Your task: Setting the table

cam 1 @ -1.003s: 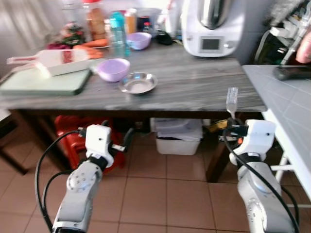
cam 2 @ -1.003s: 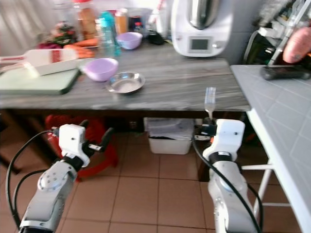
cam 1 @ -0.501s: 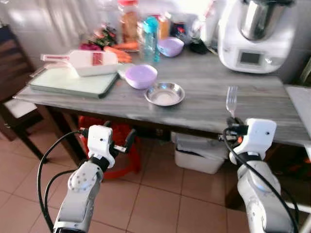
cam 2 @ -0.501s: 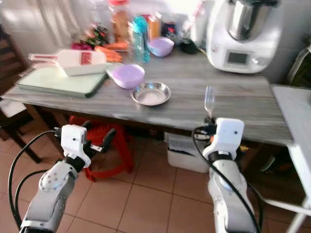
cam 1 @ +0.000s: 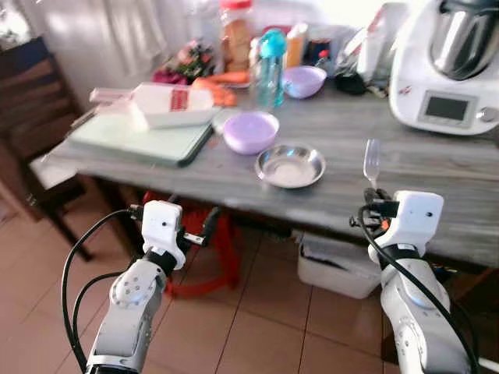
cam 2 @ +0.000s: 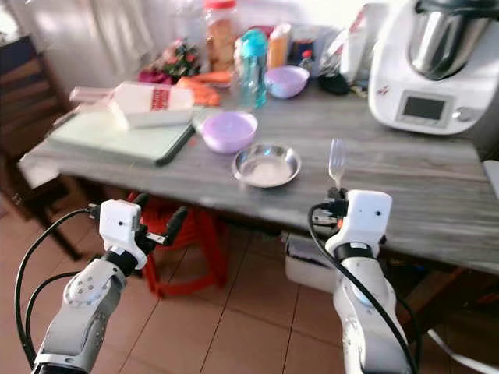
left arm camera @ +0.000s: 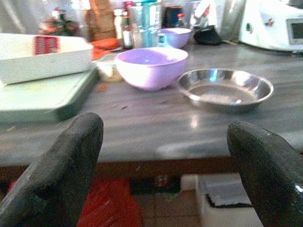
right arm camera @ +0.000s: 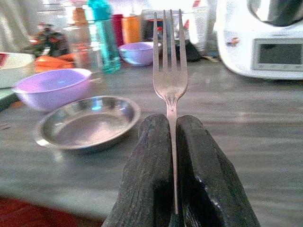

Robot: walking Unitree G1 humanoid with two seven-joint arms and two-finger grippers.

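Right hand (right arm camera: 171,142) grips an upright fork (right arm camera: 169,71) near the bench (cam 1: 405,175); left hand (left arm camera: 161,156), fingers wide, faces the steel dish (left arm camera: 225,89).

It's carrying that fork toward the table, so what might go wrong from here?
The right gripper pinches the fork only by its thin handle, so it could tilt or slip out. Coming down, the fork might clip the table edge or knock the steel plate beside the near purple bowl. The open left gripper hangs low by that edge and might bump it.
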